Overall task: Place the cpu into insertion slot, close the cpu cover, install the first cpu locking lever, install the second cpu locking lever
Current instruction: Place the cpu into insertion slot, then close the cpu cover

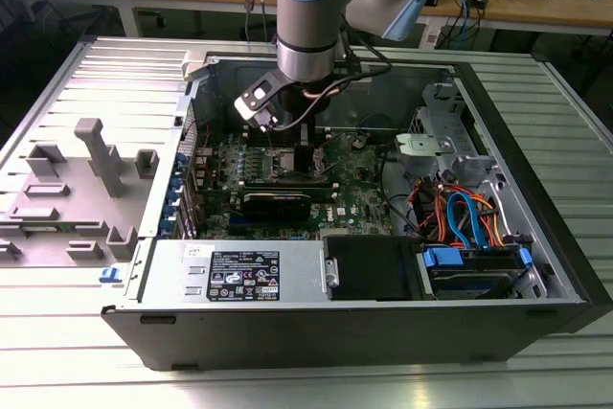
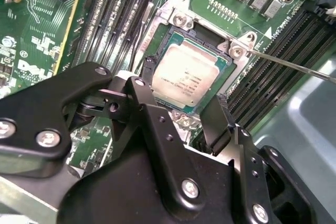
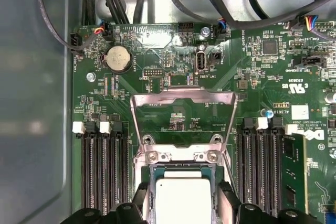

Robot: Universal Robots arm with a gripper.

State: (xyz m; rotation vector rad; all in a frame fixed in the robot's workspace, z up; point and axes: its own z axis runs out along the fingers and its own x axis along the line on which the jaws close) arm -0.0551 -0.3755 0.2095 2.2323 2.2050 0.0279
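Left to right on my first wrist view: black memory slots point(image 3: 102, 166), then the cpu cover point(image 3: 182, 98) swung open beyond the insertion slot point(image 3: 178, 167), where the cpu point(image 3: 181, 205) lies (flat, I think). My gripper point(image 3: 185, 193) straddles it; gripping or loose, I cannot tell.

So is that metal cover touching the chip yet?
Apart. In the first wrist view the cpu cover stands swung open, and the cpu lies bare.

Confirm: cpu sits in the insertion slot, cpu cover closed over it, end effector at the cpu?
No: the first wrist view shows the cpu cover open, swung back off the insertion slot. The cpu sits in the slot, end effector at it.
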